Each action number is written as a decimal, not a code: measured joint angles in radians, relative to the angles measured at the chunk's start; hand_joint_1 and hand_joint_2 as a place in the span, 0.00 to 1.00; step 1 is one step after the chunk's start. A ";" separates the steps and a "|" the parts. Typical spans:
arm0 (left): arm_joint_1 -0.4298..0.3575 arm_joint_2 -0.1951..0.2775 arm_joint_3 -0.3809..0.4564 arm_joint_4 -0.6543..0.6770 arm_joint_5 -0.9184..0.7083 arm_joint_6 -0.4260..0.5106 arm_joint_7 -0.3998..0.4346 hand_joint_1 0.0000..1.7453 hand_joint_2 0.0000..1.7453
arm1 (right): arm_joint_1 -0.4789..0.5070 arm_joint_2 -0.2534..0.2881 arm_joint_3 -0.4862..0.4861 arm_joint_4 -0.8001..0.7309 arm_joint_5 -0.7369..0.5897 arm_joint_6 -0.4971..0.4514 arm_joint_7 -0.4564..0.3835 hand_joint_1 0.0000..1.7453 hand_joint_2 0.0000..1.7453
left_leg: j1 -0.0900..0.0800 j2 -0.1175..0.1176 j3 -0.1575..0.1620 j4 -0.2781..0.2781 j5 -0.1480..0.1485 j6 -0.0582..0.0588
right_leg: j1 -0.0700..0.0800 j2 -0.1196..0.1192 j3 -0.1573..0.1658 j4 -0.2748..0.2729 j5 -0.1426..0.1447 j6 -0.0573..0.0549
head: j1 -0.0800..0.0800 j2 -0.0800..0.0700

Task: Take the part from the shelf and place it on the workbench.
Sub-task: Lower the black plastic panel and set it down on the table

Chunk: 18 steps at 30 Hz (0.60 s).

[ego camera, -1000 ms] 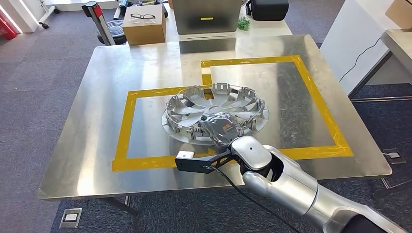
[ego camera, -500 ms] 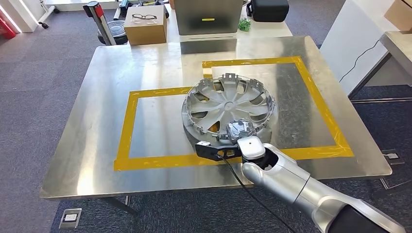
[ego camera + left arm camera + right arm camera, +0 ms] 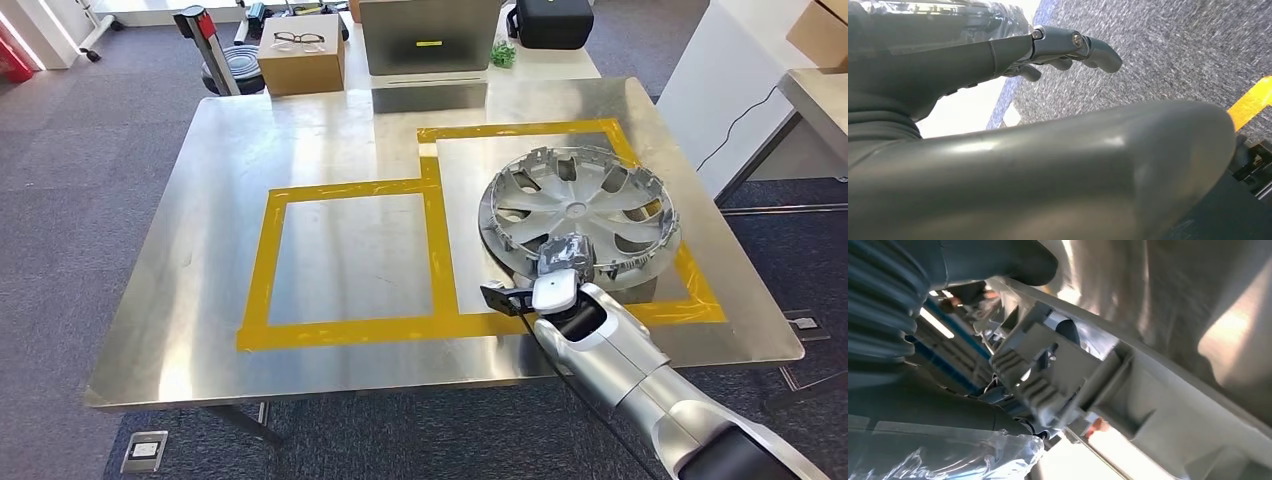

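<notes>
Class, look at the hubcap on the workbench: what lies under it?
Under the hubcap lie the steel workbench and part of the yellow tape square's right side. The bench directly beneath is covered, and the right robot hand hides its near rim.

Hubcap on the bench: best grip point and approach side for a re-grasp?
Grip the near rim of the hubcap, coming from the robot's side of the workbench. It lies dished side up, so the raised rim with its clips is exposed and thin enough to pinch; the spoked centre looks too broad. The right hand already holds that near edge.
</notes>
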 joint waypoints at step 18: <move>0.006 -0.004 -0.001 0.000 -0.005 0.089 -0.105 0.00 0.00 | 0.023 0.006 -0.021 -0.053 -0.206 -0.660 -0.116 0.00 0.00 | 0.000 0.003 0.000 0.000 0.000 0.001 | 0.000 0.002 0.000 0.000 0.001 0.001 | 0.000 0.000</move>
